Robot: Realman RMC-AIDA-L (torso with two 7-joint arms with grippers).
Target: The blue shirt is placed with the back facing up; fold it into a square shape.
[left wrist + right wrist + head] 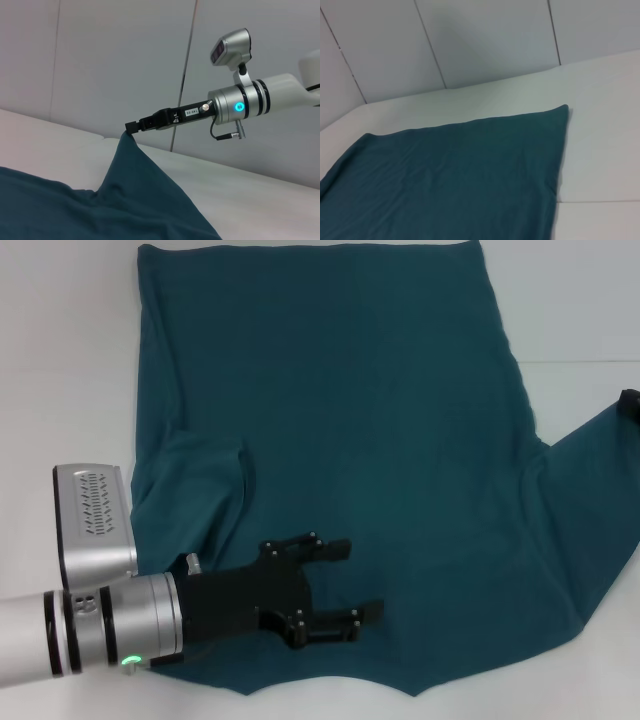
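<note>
Blue shirt spread plain side up on the white surface, its hem toward the far edge and its collar end nearest the robot. On the robot's left, the sleeve is folded inward onto the body of the garment; on the right, the other sleeve is drawn outward and lifted to a peak. Left pincer hovers over the near part of the shirt beside the folded sleeve, its black fingers apart and holding nothing. Right pincer (seen best from the left wrist camera, and only as a dark tip at the edge of the head view) is clamped on the tip of the raised sleeve, holding the cloth above the surface in a tent-like shape. Grey wall panels stand behind the surface.
</note>
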